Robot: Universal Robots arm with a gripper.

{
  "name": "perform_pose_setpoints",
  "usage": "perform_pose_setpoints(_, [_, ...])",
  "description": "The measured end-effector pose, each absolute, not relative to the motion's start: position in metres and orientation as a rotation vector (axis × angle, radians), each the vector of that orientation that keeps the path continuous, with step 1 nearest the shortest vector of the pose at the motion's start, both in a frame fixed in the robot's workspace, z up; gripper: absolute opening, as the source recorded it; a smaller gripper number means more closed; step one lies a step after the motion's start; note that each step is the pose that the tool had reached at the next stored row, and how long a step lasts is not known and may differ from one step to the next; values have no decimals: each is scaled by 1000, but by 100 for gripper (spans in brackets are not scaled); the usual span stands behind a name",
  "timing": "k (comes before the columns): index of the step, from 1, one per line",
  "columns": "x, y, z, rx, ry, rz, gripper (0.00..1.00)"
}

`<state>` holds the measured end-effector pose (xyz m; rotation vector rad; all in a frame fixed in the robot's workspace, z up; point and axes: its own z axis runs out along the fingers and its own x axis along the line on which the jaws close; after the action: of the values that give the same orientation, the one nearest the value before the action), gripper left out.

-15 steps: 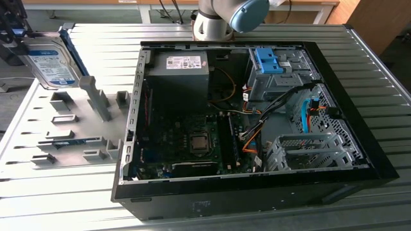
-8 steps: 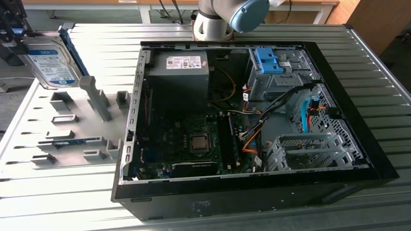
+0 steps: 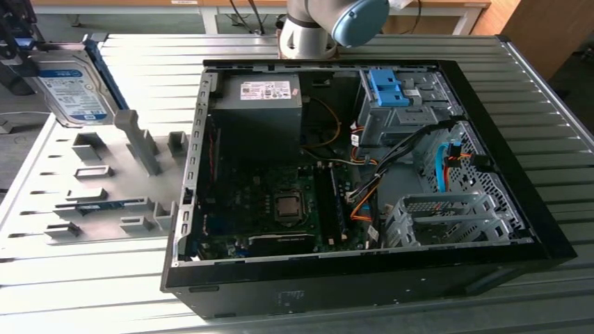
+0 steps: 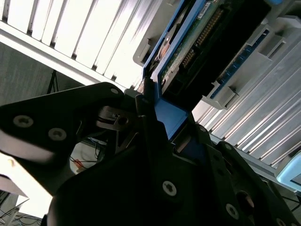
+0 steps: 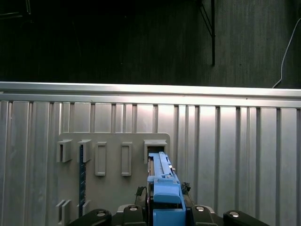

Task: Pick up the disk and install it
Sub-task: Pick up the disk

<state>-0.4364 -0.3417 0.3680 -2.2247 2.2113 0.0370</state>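
The disk (image 3: 69, 87), a silver drive with a white-and-blue label and a blue bracket along its edge, stands upright on edge at the exterior view's far left, over a slot of the grey fixture plate (image 3: 102, 202). My gripper (image 3: 26, 54) comes in from the upper left corner and is shut on the disk. In the first wrist view the blue bracket (image 5: 164, 190) sits between my gripper (image 5: 167, 213) fingers, in line with a slot (image 5: 155, 147) of the plate. In the second wrist view dark fingers (image 4: 146, 141) clamp the bracket (image 4: 170, 117). I cannot tell whether the disk's lower edge is clear of the slot.
An open black computer case (image 3: 519, 229) lies on the slatted metal table (image 3: 557, 90) to the right of the plate. Inside are a grey power-supply box (image 3: 264, 94), a motherboard (image 3: 278, 209), cables and a drive cage with a bare blue bracket (image 3: 388, 87). The arm's base (image 3: 316, 28) stands behind the case.
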Motion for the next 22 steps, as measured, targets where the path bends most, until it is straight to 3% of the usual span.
perform_pose_setpoints(22, [-436, -342, 379, -2225, 2211, 37, 37])
